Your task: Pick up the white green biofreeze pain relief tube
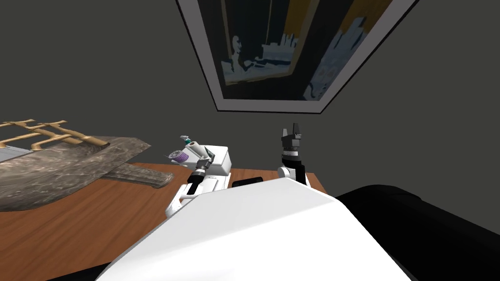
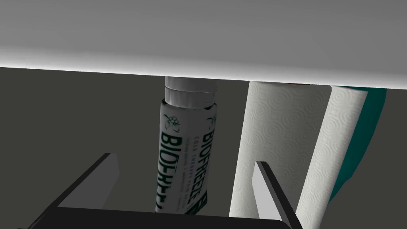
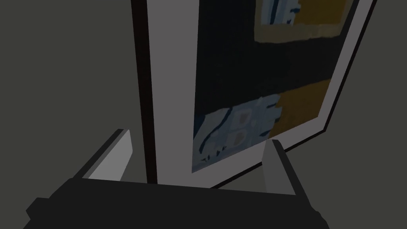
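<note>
Wooden table point(image 1: 97, 214) w/ a white box point(image 1: 220, 163) on it. The L gripper point(image 2: 187, 163) is hovering at the box's top. A paper towel roll point(image 2: 274, 131) is standing just outside one finger, v. close. The Biofreeze tube point(image 2: 187, 159) is standing cap-end on the box, between my L fingers. They're spread apart w/ gaps both sides, clamping nothing. R gripper point(image 1: 291, 130) is hanging raised, fingers apart too. Tube prob. light, soft-walled, slick — I'm judging a mid-label grip best, squeezing gently so it isn't squirting out.
</note>
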